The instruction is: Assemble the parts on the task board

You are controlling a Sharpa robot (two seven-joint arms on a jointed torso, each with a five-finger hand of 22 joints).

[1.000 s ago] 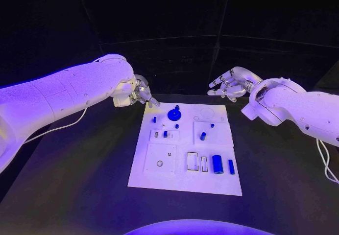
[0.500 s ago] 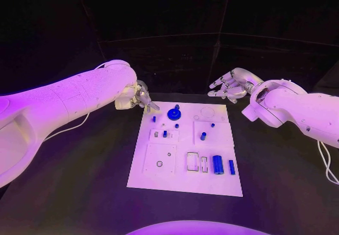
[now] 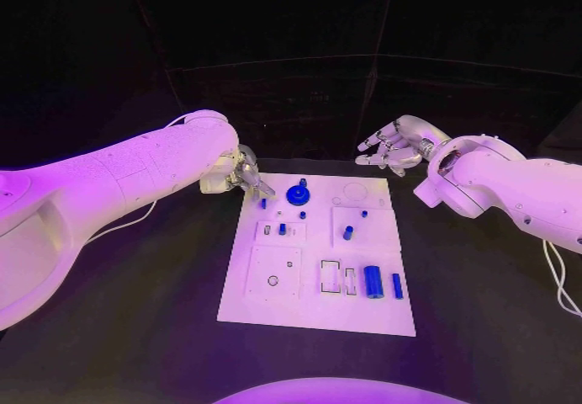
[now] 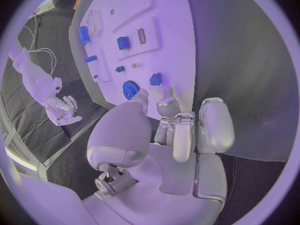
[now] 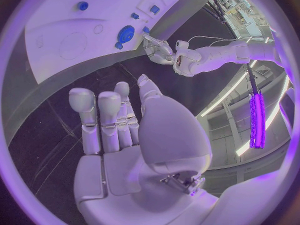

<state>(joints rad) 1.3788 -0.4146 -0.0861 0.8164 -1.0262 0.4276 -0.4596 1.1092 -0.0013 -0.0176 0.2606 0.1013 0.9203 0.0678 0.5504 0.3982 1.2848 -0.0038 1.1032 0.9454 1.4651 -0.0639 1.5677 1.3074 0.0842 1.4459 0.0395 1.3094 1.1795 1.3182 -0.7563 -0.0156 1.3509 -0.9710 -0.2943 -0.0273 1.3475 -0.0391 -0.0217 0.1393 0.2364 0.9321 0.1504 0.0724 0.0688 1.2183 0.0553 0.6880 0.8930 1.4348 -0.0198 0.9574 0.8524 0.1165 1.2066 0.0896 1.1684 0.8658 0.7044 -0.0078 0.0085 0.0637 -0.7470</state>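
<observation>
The white task board (image 3: pixel 315 311) lies in the middle of the black table. A blue gear (image 3: pixel 298 197) stands near its far edge, with a small blue peg (image 3: pixel 263 203) to its left. Several small blue parts sit mid-board, among them one (image 3: pixel 348 234) right of centre. A blue cylinder (image 3: pixel 373 282) and a blue bar (image 3: pixel 397 286) lie nearer me. My left hand (image 3: pixel 246 178) hovers at the board's far left corner, its fingertips just short of the peg, holding nothing. In the left wrist view that hand (image 4: pixel 169 120) points at the peg. My right hand (image 3: pixel 390 147) hangs beyond the far right corner, fingers spread and empty.
The board carries raised white blocks with slots and holes, such as the square block (image 3: pixel 275 273) at its left. Black table (image 3: pixel 134 320) surrounds the board on all sides. The right wrist view shows my left hand (image 5: pixel 159 49) beside the gear (image 5: pixel 125 34).
My left hand has come down and in toward the board's far left corner, closer to the small peg. The right hand has hardly moved.
</observation>
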